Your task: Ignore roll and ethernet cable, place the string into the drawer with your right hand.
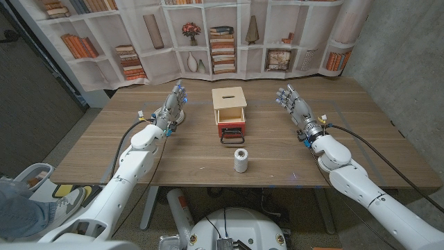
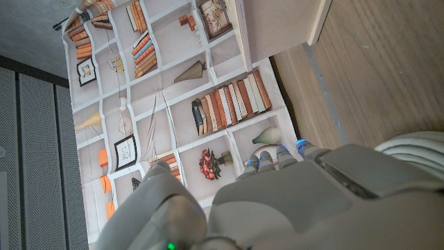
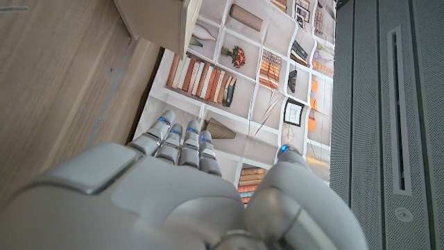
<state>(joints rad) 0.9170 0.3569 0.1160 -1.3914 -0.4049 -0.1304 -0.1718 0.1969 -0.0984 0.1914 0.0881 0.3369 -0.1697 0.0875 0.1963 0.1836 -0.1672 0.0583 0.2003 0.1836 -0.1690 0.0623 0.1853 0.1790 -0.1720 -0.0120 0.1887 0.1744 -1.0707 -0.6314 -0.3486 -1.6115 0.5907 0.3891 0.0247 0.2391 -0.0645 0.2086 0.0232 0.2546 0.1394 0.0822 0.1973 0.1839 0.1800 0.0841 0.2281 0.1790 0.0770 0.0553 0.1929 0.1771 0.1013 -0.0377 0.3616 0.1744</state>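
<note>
On the wooden table [image 1: 125, 149], seen from the head camera, a small wooden drawer box [image 1: 229, 111] stood at the middle, its red drawer [image 1: 231, 130] pulled out toward the robot, with a dark handle at its front. Nothing lay inside the drawer. Just in front of it, nearer the robot, a white roll [image 1: 241, 160] stood upright. The left hand [image 1: 173, 104] was raised over the table to the left of the box, fingers apart and holding nothing; beneath it lay a pale coil [image 1: 177, 122], too small to identify. The right hand [image 1: 292, 103] stood to the right of the box, fingers spread and empty. Behind the table hung a printed bookshelf backdrop [image 1: 208, 35].
</note>
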